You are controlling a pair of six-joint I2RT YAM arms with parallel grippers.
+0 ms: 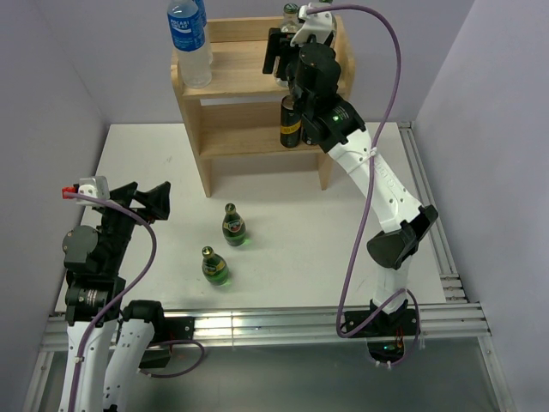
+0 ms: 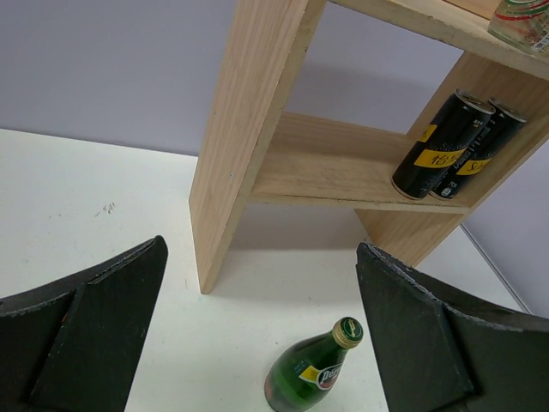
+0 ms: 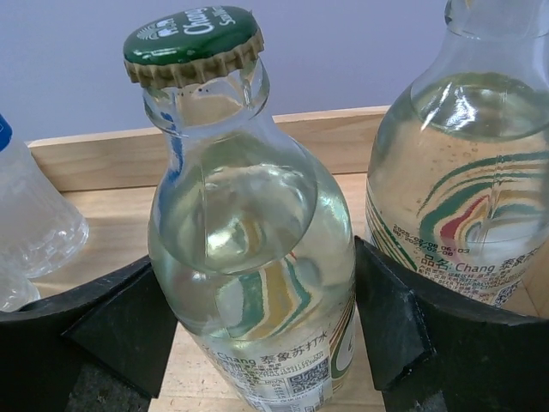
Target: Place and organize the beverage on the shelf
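Note:
The wooden shelf (image 1: 232,81) stands at the table's far side. My right gripper (image 1: 287,60) is at the right end of its top tier. In the right wrist view it (image 3: 257,283) is open around a clear glass bottle (image 3: 249,249) with a green cap that stands on the top board. A second clear bottle (image 3: 463,197) stands just to its right. Two dark cans (image 1: 292,124) stand on the lower tier at the right. Two green bottles (image 1: 233,225) (image 1: 214,266) stand on the table. My left gripper (image 1: 141,199) is open and empty. One green bottle (image 2: 313,373) is ahead of it.
A tall plastic water bottle with a blue label (image 1: 190,39) stands on the left end of the top tier. It also shows in the right wrist view (image 3: 34,215). The shelf's left side panel (image 2: 249,129) stands ahead of my left gripper. Walls close in on both sides.

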